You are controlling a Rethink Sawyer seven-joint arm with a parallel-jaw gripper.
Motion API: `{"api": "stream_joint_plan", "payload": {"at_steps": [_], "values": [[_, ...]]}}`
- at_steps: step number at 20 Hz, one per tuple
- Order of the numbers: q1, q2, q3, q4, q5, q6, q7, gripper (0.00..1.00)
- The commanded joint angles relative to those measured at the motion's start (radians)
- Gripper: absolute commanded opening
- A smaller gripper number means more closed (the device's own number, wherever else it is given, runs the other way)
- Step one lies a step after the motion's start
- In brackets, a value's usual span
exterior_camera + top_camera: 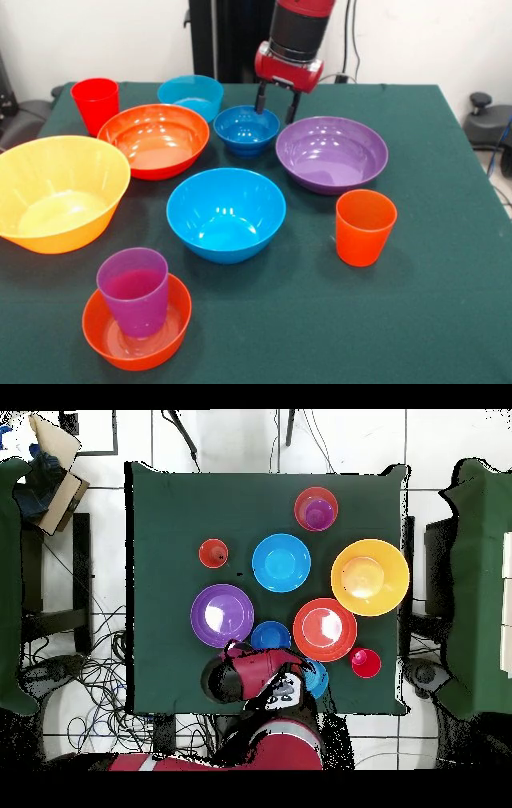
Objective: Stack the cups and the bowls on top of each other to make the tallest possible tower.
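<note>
On the green table [448, 320], the yellow bowl [56, 192] sits beside the orange-red bowl [156, 138], with the purple bowl [332, 152] and blue bowl [226, 212] nearby. No tower beyond the purple cup [134, 290] in the small orange bowl [136, 324]. My gripper [277, 106] hangs open, empty, over the small blue bowl's [246, 128] far rim.

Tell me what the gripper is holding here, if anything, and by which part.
Nothing is clearly held. The gripper hangs open over the far rim of the small blue bowl, one jaw at each side of that rim, with nothing lifted.
</note>
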State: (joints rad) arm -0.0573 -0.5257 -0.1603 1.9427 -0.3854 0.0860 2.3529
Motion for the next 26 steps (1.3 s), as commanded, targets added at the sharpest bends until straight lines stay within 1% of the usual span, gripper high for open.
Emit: {"api": "stream_joint_plan", "payload": {"at_steps": [1,3,6,11,18,21,26], "values": [[0.019,0.016,0.078,-0.114,-0.063,0.096,-0.072,1.0],[0.006,0.008,0.094,-0.119,-0.068,0.114,-0.086,1.0],[-0.001,0.023,0.109,-0.122,-0.066,0.094,-0.067,1.0],[0.017,0.059,0.092,-0.124,-0.079,0.056,-0.036,1.0],[0.055,0.082,0.045,-0.135,-0.086,0.07,-0.019,1.0],[0.057,0.091,0.049,-0.133,-0.076,0.059,-0.008,1.0],[0.089,0.111,0.027,-0.137,-0.059,0.048,0.02,1.0]]}}
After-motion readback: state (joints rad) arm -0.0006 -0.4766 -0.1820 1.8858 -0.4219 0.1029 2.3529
